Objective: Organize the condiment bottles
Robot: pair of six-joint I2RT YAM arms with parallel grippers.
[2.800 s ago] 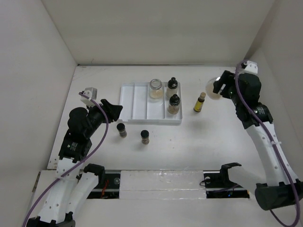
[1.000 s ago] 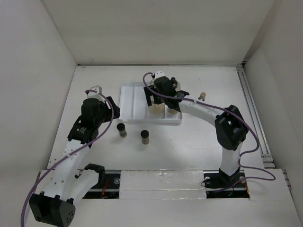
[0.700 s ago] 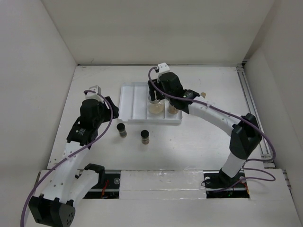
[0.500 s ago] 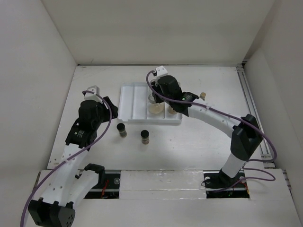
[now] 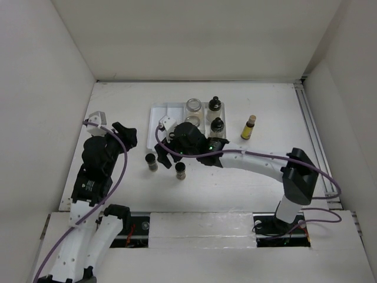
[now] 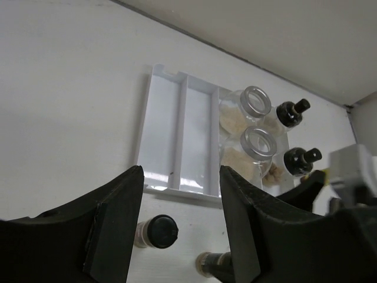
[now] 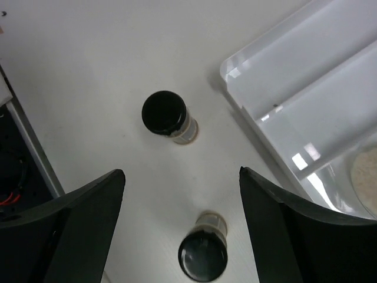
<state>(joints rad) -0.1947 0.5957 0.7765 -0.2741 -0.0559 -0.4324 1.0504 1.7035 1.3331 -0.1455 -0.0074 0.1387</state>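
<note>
The left spice bottle (image 5: 152, 162) and the right spice bottle (image 5: 180, 171), both short with black caps, are standing upright on the table (image 5: 265, 171). They are just in front of the near edge of the white tray (image 6: 197, 147), close together but not touching.

2 clear jars with beige contents are sitting in the tray, one behind the other in the same channel. The far jar (image 5: 192, 106) is showing plainly. The near jar (image 6: 258, 143) is mostly lying under the right arm in the top view.

In the channel at the tray's right end, 2 taller black-topped bottles are standing upright: the far tall bottle (image 5: 214, 105) and the near tall bottle (image 5: 217, 125). The slim yellow bottle (image 5: 248, 127) is standing on the table to the right of the tray, apart from it.

The right gripper (image 7: 181, 172) is hovering above the 2 spice bottles with its fingers spread wide and nothing between them. In its wrist view both black caps are showing in the gap.

The left gripper (image 6: 181, 171) is hanging over the table to the left of the tray. It is pointing toward the tray, and its fingers are likewise spread apart and gripping nothing.
</note>
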